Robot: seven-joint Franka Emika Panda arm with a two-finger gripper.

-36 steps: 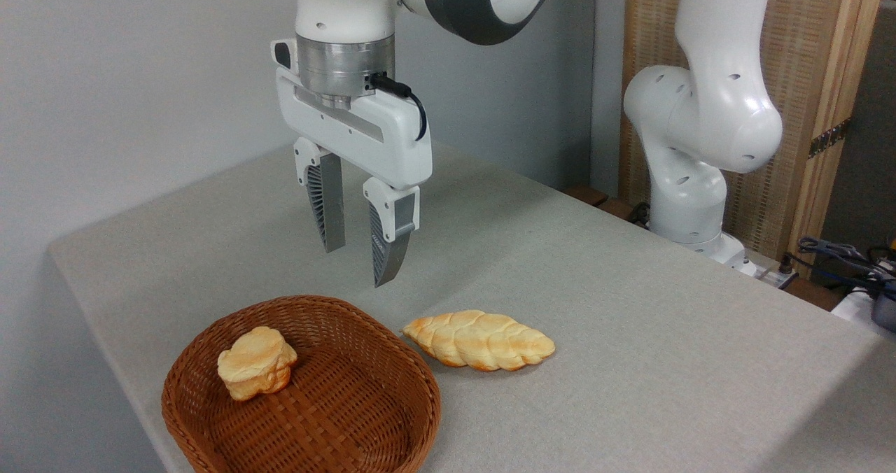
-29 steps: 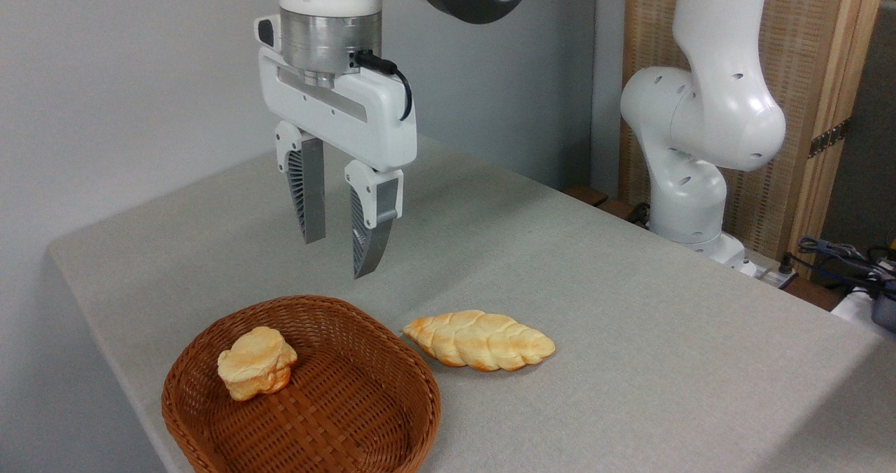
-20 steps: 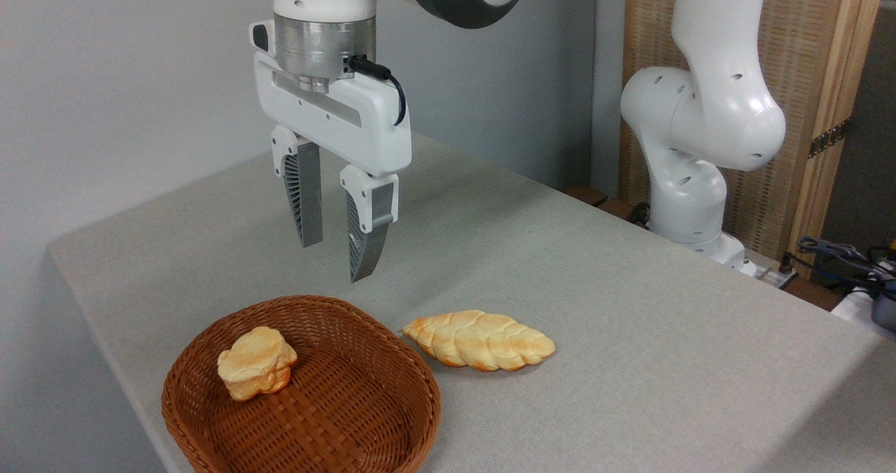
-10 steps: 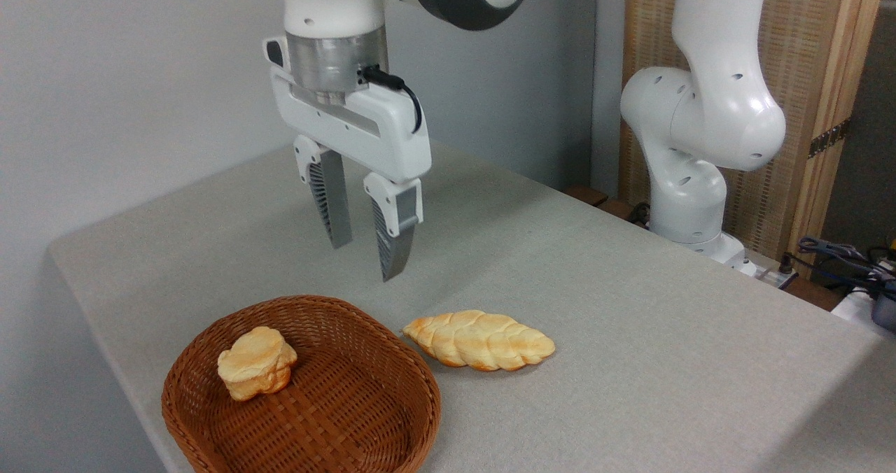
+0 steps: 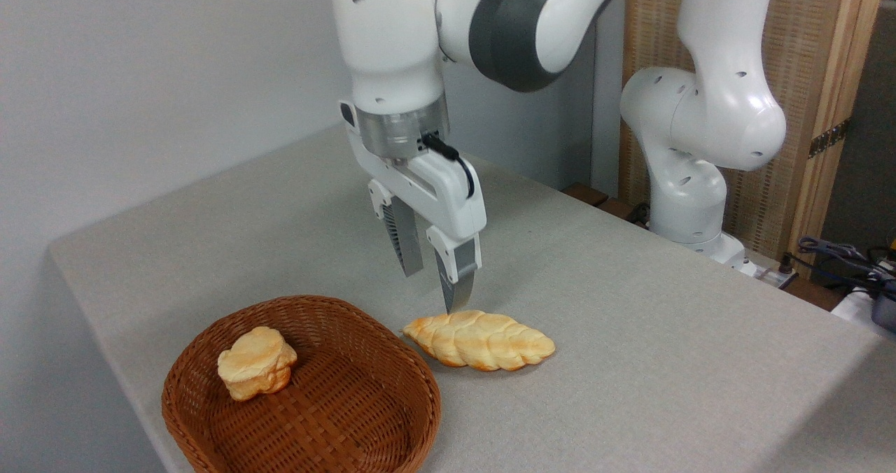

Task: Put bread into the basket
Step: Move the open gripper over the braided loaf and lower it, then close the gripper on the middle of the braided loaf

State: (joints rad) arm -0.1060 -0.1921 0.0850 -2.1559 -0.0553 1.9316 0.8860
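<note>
The tool point(image 5: 434, 291), empty and parted, hangs at the bread's point(image 5: 479, 339) eleven o'clock. Closing off-centre could tip the loaf against the basket point(image 5: 413, 382).

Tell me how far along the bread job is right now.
Done: only the small bun sits in the basket. In hand: nothing; the open hand hovers just above and behind the braided loaf, which lies on the table beside the basket. Left: grasp, lift, place.

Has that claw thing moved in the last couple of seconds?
Yes. The gripper has swung right and dropped lower, from above the basket's far rim to just over the braided bread, which has not moved.
</note>
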